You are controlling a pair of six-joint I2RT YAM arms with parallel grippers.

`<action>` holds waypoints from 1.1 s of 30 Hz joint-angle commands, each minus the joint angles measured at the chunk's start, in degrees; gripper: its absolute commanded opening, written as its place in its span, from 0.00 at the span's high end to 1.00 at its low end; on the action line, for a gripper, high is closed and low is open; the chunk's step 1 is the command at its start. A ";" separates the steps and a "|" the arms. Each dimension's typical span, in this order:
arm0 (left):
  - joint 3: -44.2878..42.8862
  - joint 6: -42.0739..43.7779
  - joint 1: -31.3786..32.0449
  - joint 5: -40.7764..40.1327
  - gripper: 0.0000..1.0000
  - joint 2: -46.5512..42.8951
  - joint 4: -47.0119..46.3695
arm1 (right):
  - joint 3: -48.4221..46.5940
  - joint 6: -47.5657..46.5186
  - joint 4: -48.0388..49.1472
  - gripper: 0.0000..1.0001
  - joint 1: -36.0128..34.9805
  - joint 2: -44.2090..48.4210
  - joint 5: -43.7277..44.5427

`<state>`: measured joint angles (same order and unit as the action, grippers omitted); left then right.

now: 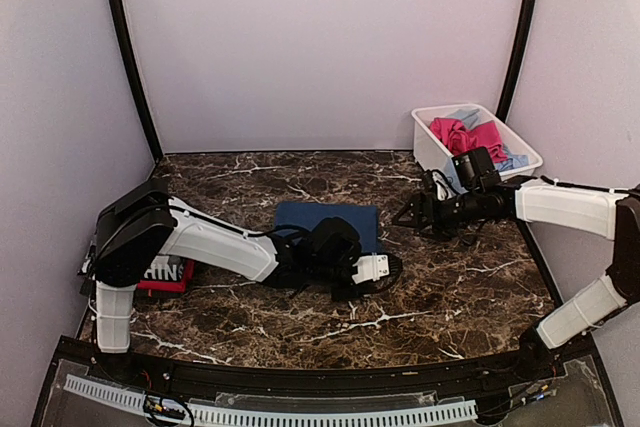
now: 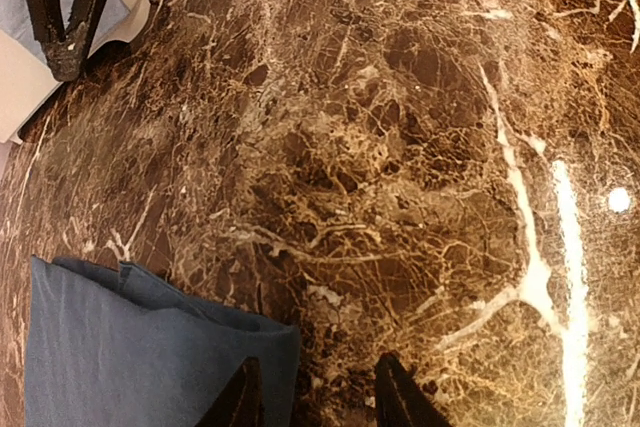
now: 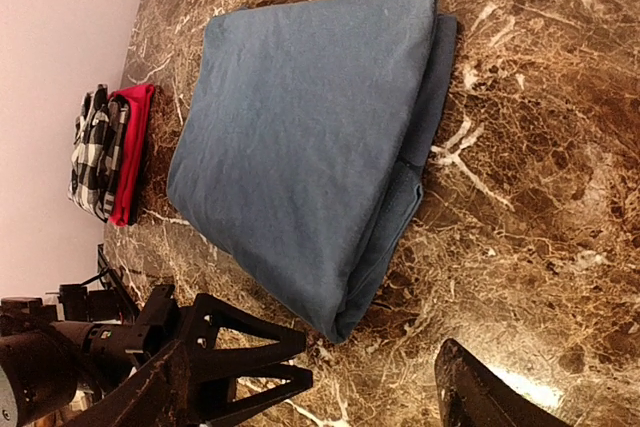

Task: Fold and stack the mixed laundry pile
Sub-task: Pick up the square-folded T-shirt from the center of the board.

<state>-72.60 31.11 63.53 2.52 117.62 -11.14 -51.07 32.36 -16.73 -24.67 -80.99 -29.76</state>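
Table [image 1: 470, 287]: one, dark brown marble top, fills the lower half of the top view. Arms: two; left arm [image 1: 215, 245] reaches from the left edge to centre frame, right arm [image 1: 565, 205] comes in from the right edge. Laundry, outside the tub: three pieces. One navy blue tee [image 1: 325, 217], folded flat to a rectangle, lies at centre frame, between the two grippers. At the left edge sits one stack of two, the black-and-white checked one [image 1: 165, 269] lying on the red tee [image 1: 160, 287], half hidden under the left arm. White tub [image 1: 425, 147]: one, upper right of the frame; in it one pink piece [image 1: 460, 134] and one light blue piece [image 1: 515, 160], both unfolded; cannot tell if more lie beneath. Writing: a few white letters on the red tee, cut off by the arm, not readable. No brand or label legible elsewhere. Left gripper [image 2: 315, 397]: jaws part way apart, bare marble in the gap, one finger [image 2: 240, 402] at the tee's corner; contact with the cloth cannot be told. Right gripper [image 3: 372, 367]: jaws spread wide, nothing between them, just beside the tee's folded edge.
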 commanded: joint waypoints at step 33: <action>-4.72 4.03 -2.63 -2.95 0.81 6.41 0.09 | 8.52 5.70 8.65 0.24 0.37 1.93 -1.61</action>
<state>-75.92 34.02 61.65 -1.06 123.28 -12.03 -43.44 36.91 -10.94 -24.58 -79.33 -31.00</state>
